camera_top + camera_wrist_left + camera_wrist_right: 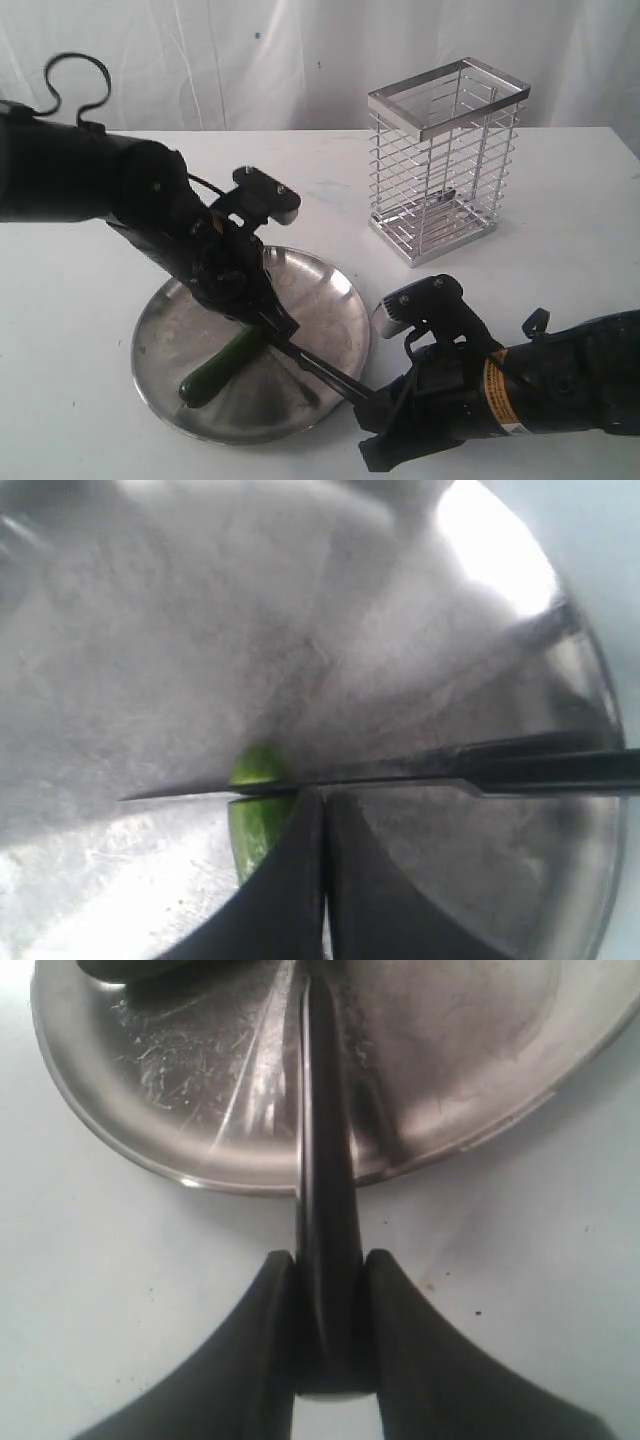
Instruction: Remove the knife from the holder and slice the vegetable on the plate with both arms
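White table [80, 300], white curtain [200, 60] behind

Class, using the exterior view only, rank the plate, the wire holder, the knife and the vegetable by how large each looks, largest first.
1. Plate, widest.
2. Holder; it stands farther back, so its rank against the plate is unsure.
3. Knife, partly hidden.
4. Vegetable, smallest.

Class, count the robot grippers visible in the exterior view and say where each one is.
2. The left gripper is over the plate, its jaws closed at the vegetable. The right gripper is just off the plate's near right rim, clamping the knife by its handle.
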Motion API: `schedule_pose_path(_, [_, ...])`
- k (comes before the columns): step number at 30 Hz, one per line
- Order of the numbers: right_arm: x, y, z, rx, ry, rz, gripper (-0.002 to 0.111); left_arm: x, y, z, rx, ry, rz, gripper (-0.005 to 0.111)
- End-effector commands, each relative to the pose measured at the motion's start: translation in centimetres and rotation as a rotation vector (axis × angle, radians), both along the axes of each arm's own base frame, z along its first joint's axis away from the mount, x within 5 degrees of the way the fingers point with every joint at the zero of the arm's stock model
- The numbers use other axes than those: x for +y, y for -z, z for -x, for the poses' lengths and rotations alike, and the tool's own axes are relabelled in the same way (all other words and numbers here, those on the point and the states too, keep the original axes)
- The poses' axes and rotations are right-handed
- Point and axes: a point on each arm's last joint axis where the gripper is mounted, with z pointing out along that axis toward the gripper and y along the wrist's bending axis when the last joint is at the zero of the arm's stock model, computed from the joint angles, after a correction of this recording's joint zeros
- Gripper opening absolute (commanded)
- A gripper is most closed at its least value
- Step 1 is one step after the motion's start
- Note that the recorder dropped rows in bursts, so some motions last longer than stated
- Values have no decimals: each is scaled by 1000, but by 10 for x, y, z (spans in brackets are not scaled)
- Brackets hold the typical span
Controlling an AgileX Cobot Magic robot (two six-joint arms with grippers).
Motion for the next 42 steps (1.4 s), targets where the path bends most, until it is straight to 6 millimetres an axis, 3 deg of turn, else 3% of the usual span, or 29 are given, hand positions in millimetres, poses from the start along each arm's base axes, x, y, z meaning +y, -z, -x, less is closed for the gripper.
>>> schedule_pose_path(1, [-1,-2,-2,-10,17,13,0,8,-15,10,0,48,-63,7])
schedule_pose_path(6, [-2,-1,-3,-12,24,24,0,19,15,20,85,48,-164,36])
schedule_pose_path(9, [-2,-1,-3,-12,24,24,0,22,33,24,103,44,-176,45])
schedule_pose_path(13, [-1,-2,-2,-6,21,10,0,23,42,26,82,27,-162,45])
schedule_pose_path(22, [0,-2,-2,-5,17,4,0,22,41,23,53,16,-142,45])
schedule_pose_path(28, [0,-2,-1,-6,7,10,0,20,43,20,44,-41,-110,36])
schedule_pose_path(33, [-1,-1,0,9,-6,21,0,19,69,17,104,-50,-144,26])
schedule_pose_path(42, [-1,0,1,19,-14,31,0,21,60,4,68,-109,-107,24])
